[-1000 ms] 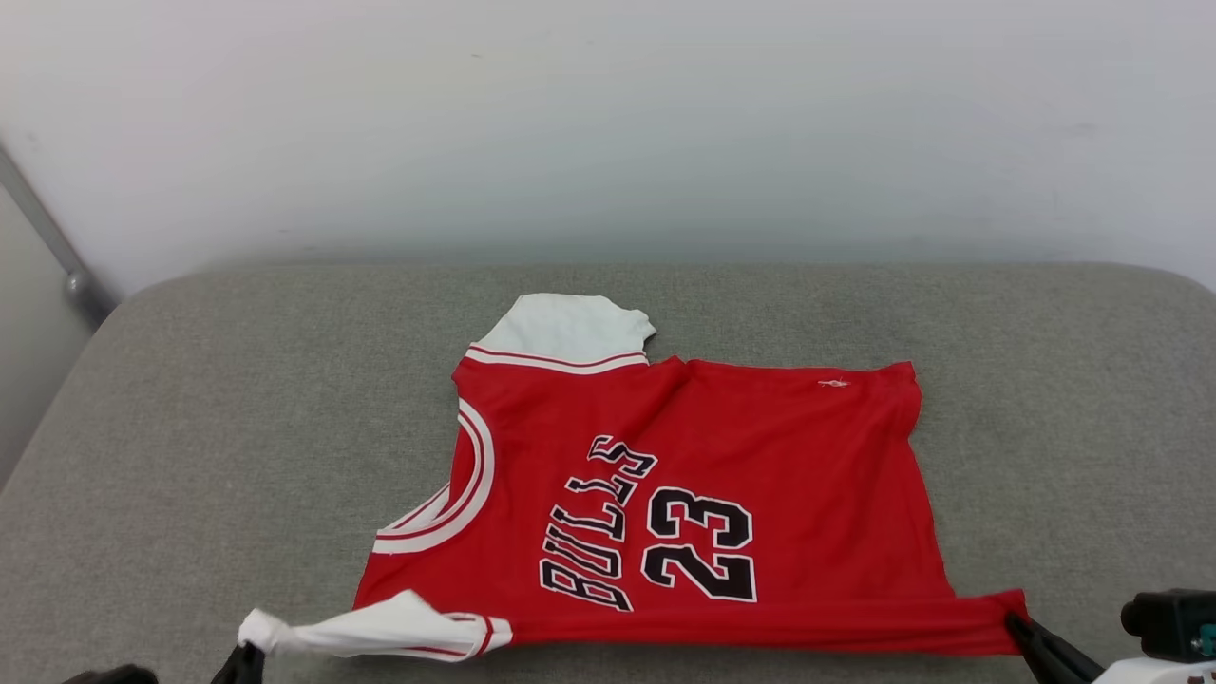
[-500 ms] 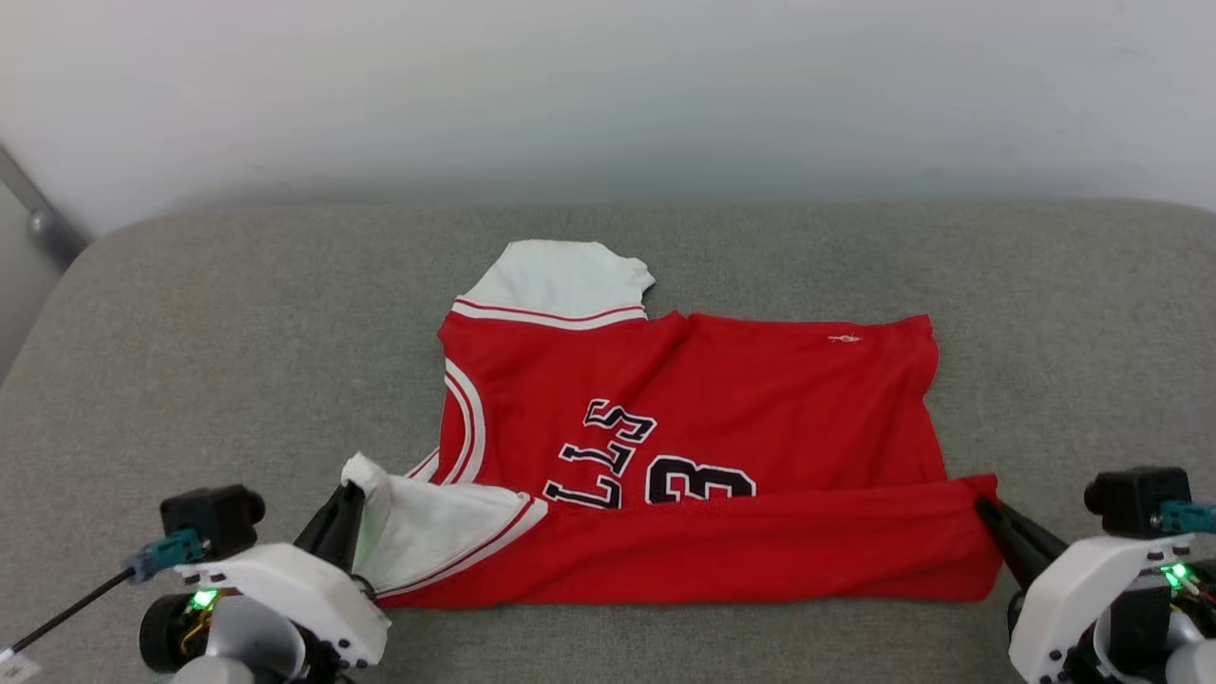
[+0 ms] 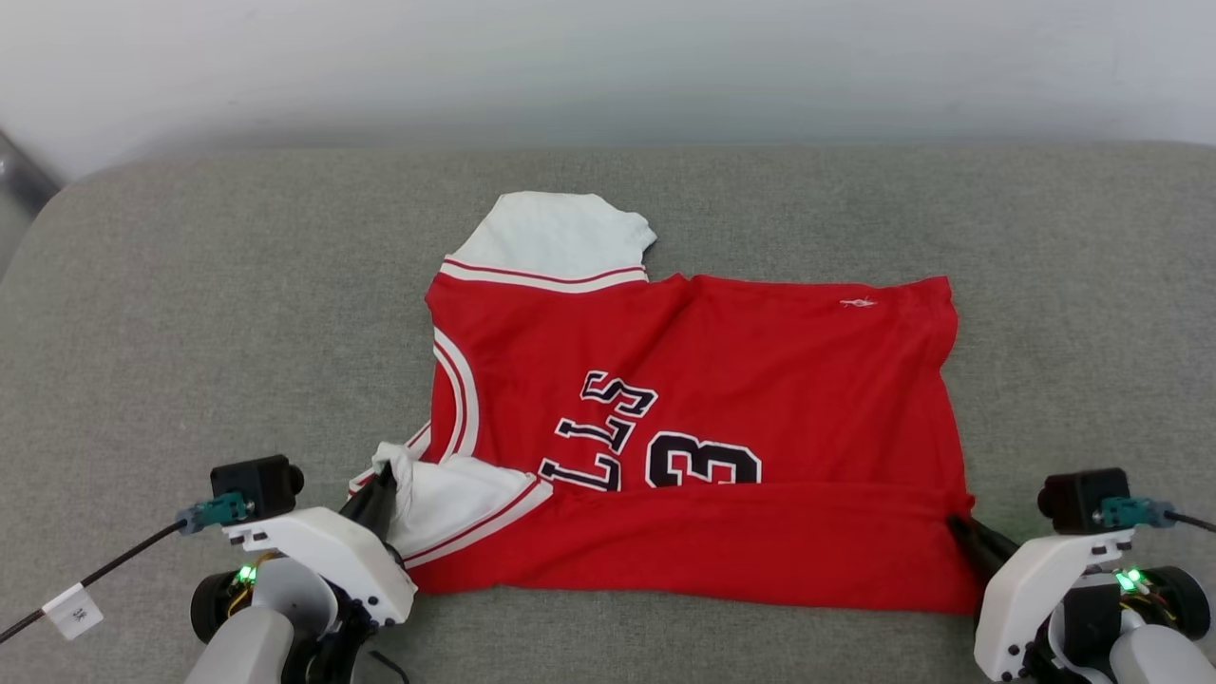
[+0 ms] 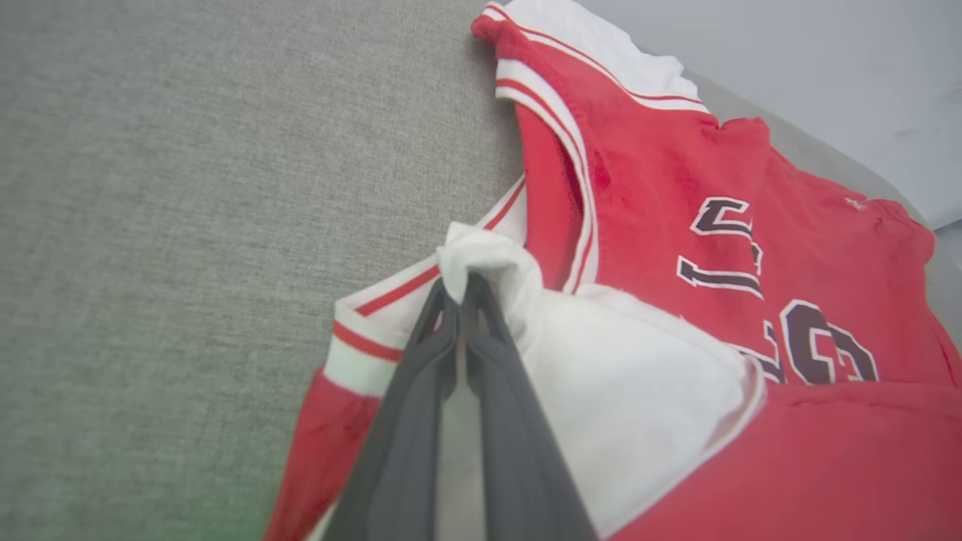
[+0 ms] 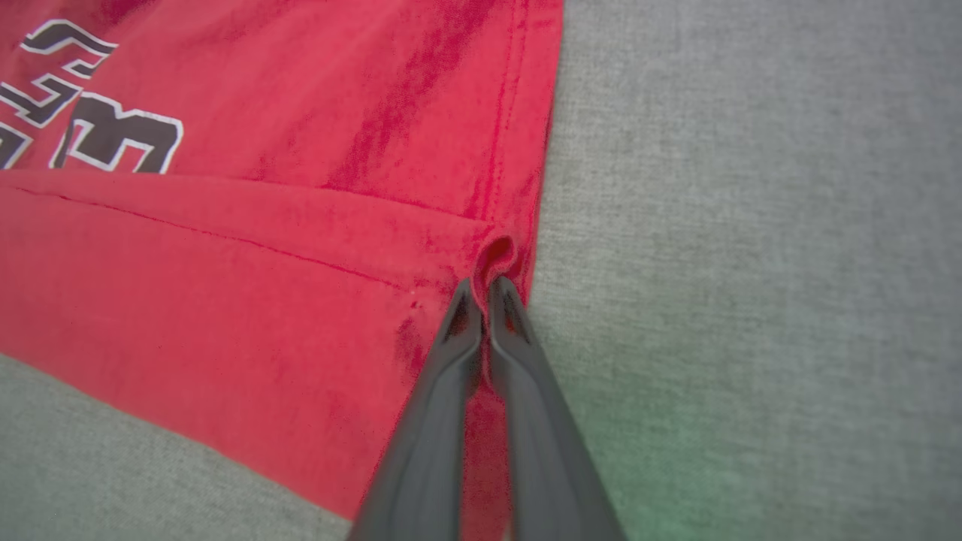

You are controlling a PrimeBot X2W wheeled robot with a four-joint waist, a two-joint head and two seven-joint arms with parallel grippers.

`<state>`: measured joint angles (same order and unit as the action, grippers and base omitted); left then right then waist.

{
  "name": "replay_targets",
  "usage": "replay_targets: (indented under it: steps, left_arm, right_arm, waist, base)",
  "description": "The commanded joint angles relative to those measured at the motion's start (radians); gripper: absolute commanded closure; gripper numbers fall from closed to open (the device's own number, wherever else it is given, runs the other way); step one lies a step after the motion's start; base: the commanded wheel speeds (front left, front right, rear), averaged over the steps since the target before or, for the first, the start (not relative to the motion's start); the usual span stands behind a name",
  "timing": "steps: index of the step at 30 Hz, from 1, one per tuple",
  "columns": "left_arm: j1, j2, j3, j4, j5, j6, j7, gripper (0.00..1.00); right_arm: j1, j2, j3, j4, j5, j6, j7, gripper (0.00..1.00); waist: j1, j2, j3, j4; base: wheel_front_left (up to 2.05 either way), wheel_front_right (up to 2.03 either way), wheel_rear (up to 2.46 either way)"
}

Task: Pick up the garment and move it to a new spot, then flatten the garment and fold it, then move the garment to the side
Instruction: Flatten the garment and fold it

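The garment [image 3: 722,380] is a red jersey with white sleeves and black lettering, spread on a grey cushion [image 3: 190,313]. Its near edge is folded up over the lower part, covering half of the lettering. My left gripper [image 3: 383,483] is shut on the near white sleeve [image 4: 488,259], at the fold's left end. On the right, my right gripper [image 3: 955,524] is shut on a small pinch of the red hem corner [image 5: 496,255]. The far white sleeve [image 3: 560,233] lies flat beyond the red body.
Bare grey cushion surrounds the garment on all sides, widest at the left. A pale wall [image 3: 608,66] rises behind the cushion's far edge. A thin cable with a white tag [image 3: 71,608] trails from the left wrist.
Both grippers carried the near edge away from me over the jersey, so the fold now hides the lower lettering. The head view has tilted down, bringing both wrists into view.
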<state>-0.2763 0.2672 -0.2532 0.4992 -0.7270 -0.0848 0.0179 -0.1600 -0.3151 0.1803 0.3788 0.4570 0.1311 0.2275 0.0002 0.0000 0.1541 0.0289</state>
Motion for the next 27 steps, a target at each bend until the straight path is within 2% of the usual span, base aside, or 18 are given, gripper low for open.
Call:
replay_targets:
  steps: [1,8,12,16,21,27]
  left_arm:
    - [-0.016,-0.003,-0.001,0.042,-0.008,-0.012,-0.012,0.00]
    - [-0.007,0.020,0.020,0.118,-0.039,-0.025,-0.039,0.00]
    - [0.013,0.049,0.031,0.105,-0.055,-0.027,-0.020,0.00]
    - [0.022,0.087,0.034,0.063,-0.061,-0.027,0.021,0.00]
    - [0.053,0.168,0.027,-0.053,-0.086,-0.023,0.168,0.00]
    - [0.106,0.268,0.005,-0.181,-0.162,0.003,0.460,0.00]
  right_arm:
    - [-0.013,-0.009,0.032,0.021,-0.002,-0.001,-0.016,0.00]
    - [0.011,-0.018,0.053,-0.001,-0.010,-0.001,-0.159,0.00]
    - [0.047,-0.010,0.032,-0.049,-0.045,-0.001,-0.247,0.00]
    - [0.078,0.005,0.010,-0.101,-0.067,-0.001,-0.281,0.00]
    - [0.138,0.040,-0.032,-0.196,-0.107,-0.001,-0.286,0.00]
    - [0.186,0.079,-0.061,-0.284,-0.127,-0.001,-0.243,0.00]
  waist:
    - [-0.0002,0.0000,-0.016,-0.009]
    - [-0.0002,0.0000,-0.095,-0.027]
    - [-0.0002,0.0000,-0.149,-0.036]
    - [-0.0002,0.0000,-0.169,-0.044]
    - [-0.0002,0.0000,-0.184,-0.059]
    - [-0.0002,0.0000,-0.169,-0.082]
  base:
    - [0.00,0.00,0.00]
    - [0.00,0.00,0.00]
    - [0.00,0.00,0.00]
    - [0.00,0.00,0.00]
    - [0.00,0.00,0.00]
    - [0.00,0.00,0.00]
